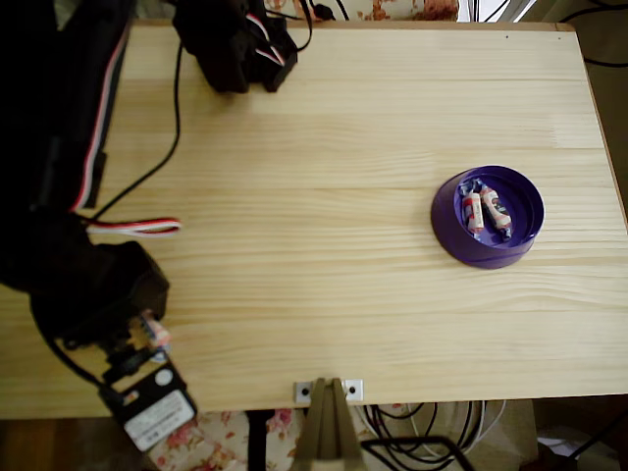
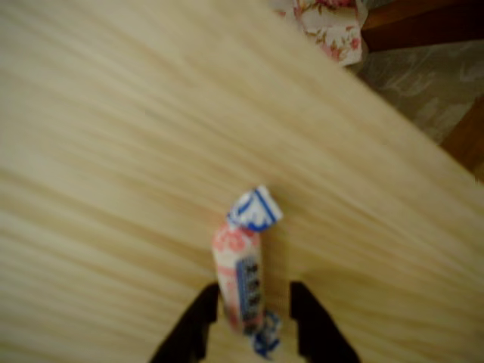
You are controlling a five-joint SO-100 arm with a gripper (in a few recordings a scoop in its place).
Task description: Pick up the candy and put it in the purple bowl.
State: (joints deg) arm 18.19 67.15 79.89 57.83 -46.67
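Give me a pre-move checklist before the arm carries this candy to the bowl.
1. Candy between the claw fingers: ok, it sits in the gap in the wrist view.
2. Grip firm: cannot tell, the right finger looks apart from the wrapper.
3. Candy lifted off the table: cannot tell, the wrist view is blurred.
4. Bowl upright and on the table: ok.
5. Room in the bowl: ok, two candies already lie inside, space remains.
6. Path across the table to the bowl: ok, though a loose cable lies near the arm.
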